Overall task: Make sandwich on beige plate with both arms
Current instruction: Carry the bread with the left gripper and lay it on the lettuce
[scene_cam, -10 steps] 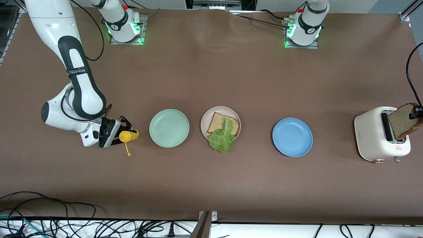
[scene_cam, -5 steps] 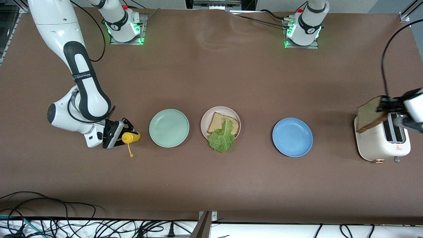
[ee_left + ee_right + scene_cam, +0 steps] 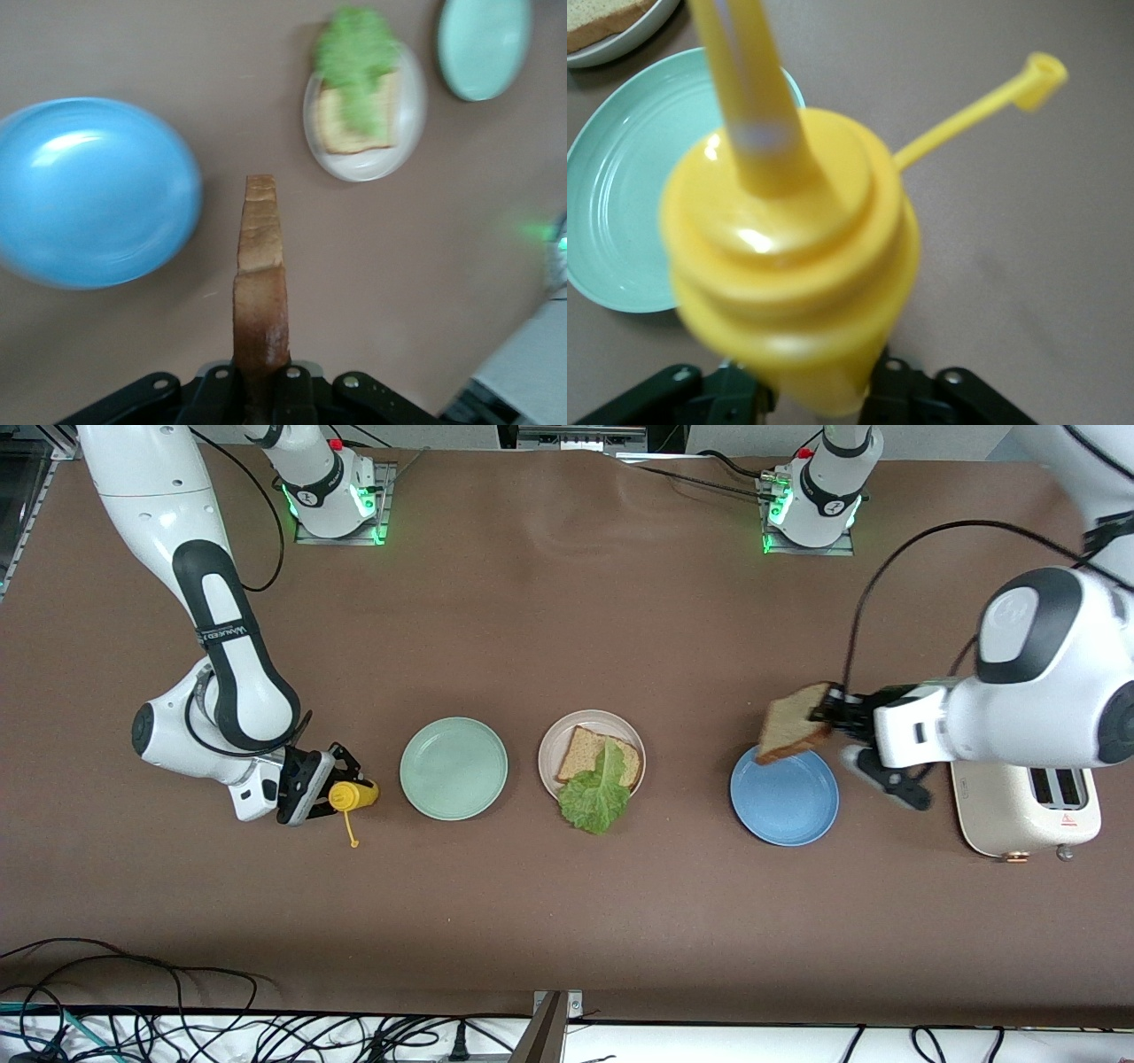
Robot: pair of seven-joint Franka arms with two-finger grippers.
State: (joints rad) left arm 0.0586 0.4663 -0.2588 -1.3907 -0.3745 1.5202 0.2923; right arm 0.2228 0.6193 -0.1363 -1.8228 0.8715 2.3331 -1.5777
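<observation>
The beige plate [image 3: 554, 748] sits mid-table, holding one brown bread slice [image 3: 582, 749] with a green lettuce leaf [image 3: 595, 795] on top that hangs over the rim. My left gripper [image 3: 828, 713] is shut on a second bread slice [image 3: 791, 732], held on edge over the blue plate [image 3: 784, 802]. The left wrist view shows this slice [image 3: 260, 266] pinched in the gripper [image 3: 261, 390], with the beige plate [image 3: 409, 133] ahead. My right gripper [image 3: 335, 788] is shut on a yellow squeeze bottle [image 3: 354, 793], low at the table near the right arm's end; its fingers press the bottle [image 3: 788, 266] on both sides.
A mint-green plate [image 3: 453, 768] lies between the yellow bottle and the beige plate. A cream toaster [image 3: 1028, 810] stands at the left arm's end of the table. The bottle's tethered cap [image 3: 354, 841] dangles beside it. Cables run along the table's front edge.
My left arm has carried the bread slice from the toaster to over the blue plate. The right gripper and bottle have come down slightly.
</observation>
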